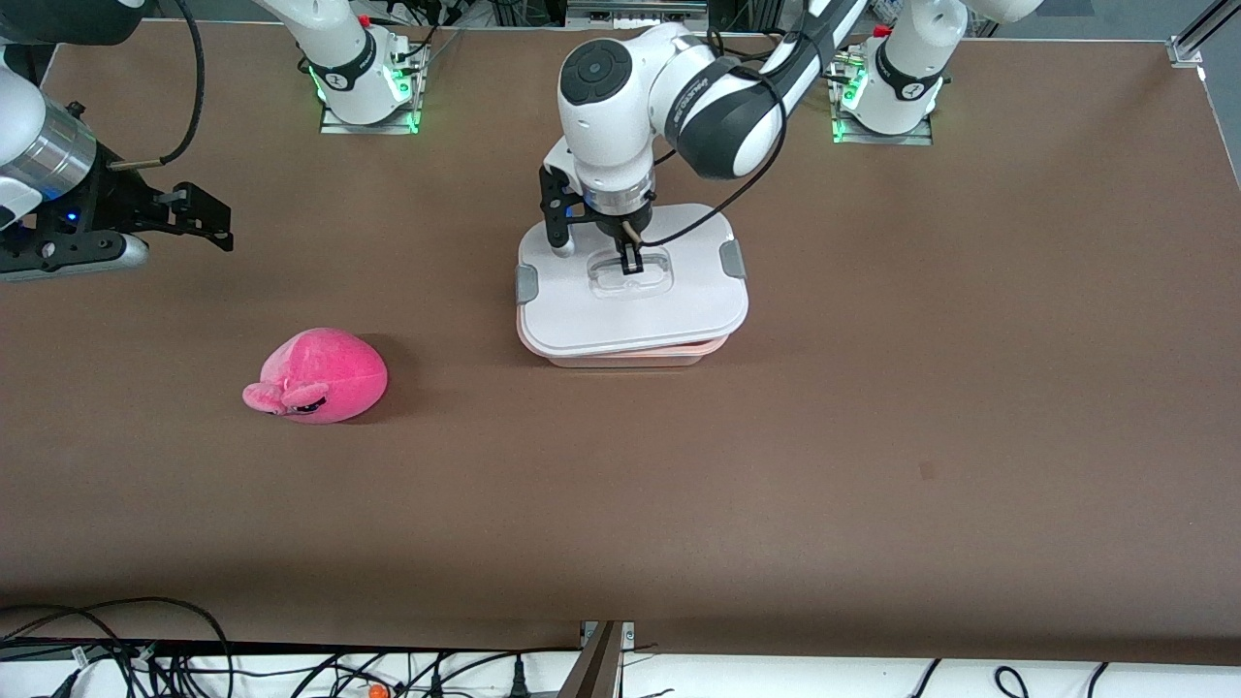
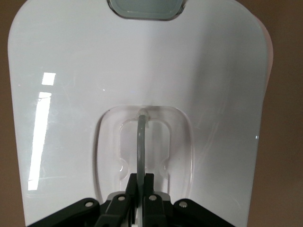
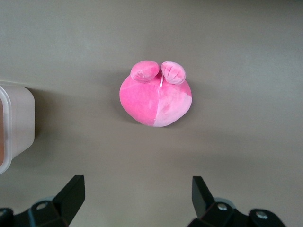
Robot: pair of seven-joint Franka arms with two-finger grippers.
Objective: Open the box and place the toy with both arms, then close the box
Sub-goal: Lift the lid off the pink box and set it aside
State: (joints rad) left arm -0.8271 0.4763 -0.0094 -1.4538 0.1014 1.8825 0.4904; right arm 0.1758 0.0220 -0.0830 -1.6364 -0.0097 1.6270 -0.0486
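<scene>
**Left gripper clamped on the lid handle; toy lies alone on the table**

Nearest the front camera, in the lower left part of the front view, the toy (image 1: 318, 376) lies on the brown table (image 1: 873, 436), its ears and dark face marking turned toward the camera. It sits toward the right arm's end of the table, well apart from the box and touched by nothing.

Farther from the camera, at the middle of the frame, stands the box (image 1: 620, 355), pink tub under a white lid (image 1: 582, 310) with a grey clip (image 1: 525, 283) at each short end. The lid looks tilted on the tub, which shows below its near edge. The left gripper (image 1: 631, 264) stands on the lid's middle, its fingers (image 2: 150, 185) pinched shut on the clear handle (image 2: 141, 142) raised from its recess.

At the upper left edge of the frame, the right gripper (image 3: 137, 194) hangs above the table with its jaws spread wide, holding nothing; its wrist view looks down on the toy.
</scene>
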